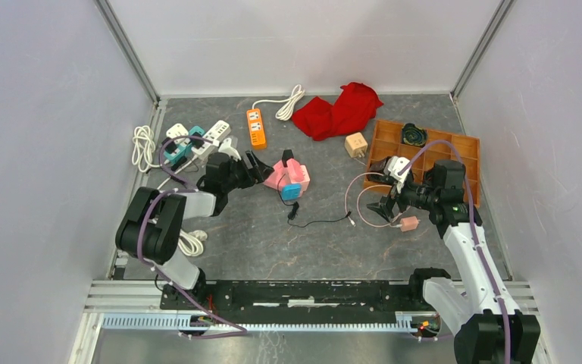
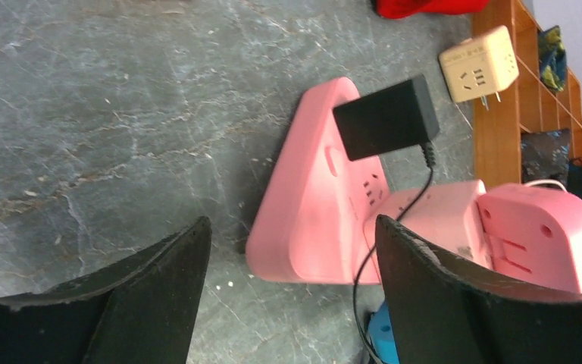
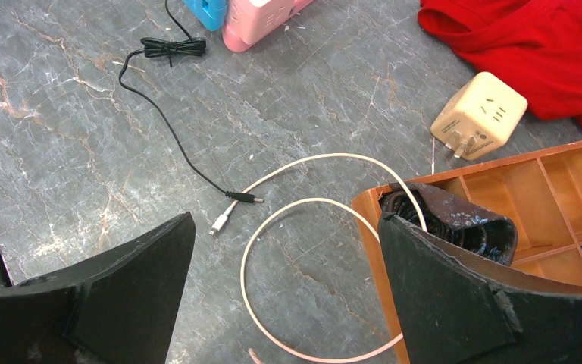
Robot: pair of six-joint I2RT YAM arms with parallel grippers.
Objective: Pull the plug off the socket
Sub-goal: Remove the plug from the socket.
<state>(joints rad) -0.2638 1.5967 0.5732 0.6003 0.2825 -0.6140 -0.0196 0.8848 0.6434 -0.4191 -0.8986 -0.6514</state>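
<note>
Left wrist view shows the black plug [image 2: 385, 117] seated in the pink socket [image 2: 314, 197] just beyond the wide-open left gripper [image 2: 292, 227].

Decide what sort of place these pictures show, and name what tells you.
Probably a robot lab test cell: plain grey walls box in a marbled table, two arms are bolted at its near edge, and power strips lie scattered about.

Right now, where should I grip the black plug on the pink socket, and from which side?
Likely the black plug across its flat side faces, coming from the end opposite its cord: the body stands proud of the pink socket, so the open left gripper can straddle it.
</note>
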